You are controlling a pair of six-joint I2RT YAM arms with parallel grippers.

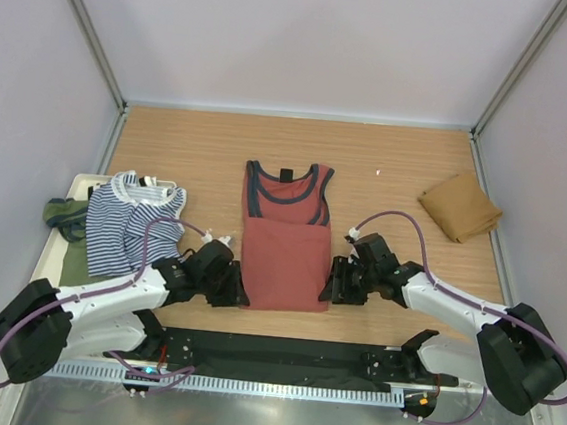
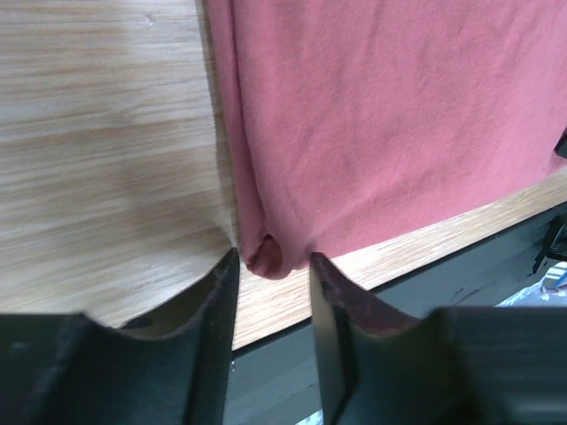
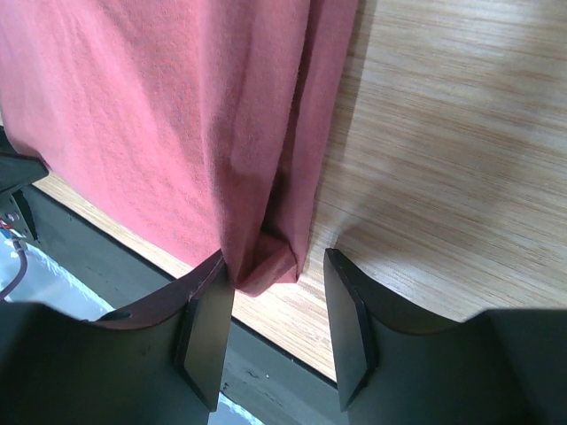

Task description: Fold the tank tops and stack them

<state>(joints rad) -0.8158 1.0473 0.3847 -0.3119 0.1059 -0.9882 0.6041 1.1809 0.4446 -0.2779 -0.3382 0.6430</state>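
The rust-red tank top with navy trim (image 1: 285,235) lies flat in the middle of the table, its sides folded in, neck away from the arms. My left gripper (image 1: 235,290) is open at its near left corner; that bunched corner (image 2: 266,254) sits just beyond the jaw tips. My right gripper (image 1: 329,285) is open at the near right corner (image 3: 270,261), which touches its left jaw. A folded tan-brown top (image 1: 460,205) lies at the far right. The navy-white striped top (image 1: 129,220) and the olive green top (image 1: 65,214) lie at the left.
A white tray (image 1: 59,251) at the left edge holds the striped and olive tops. A black strip (image 1: 280,353) runs along the table's near edge between the arm bases. White walls with metal posts enclose the table.
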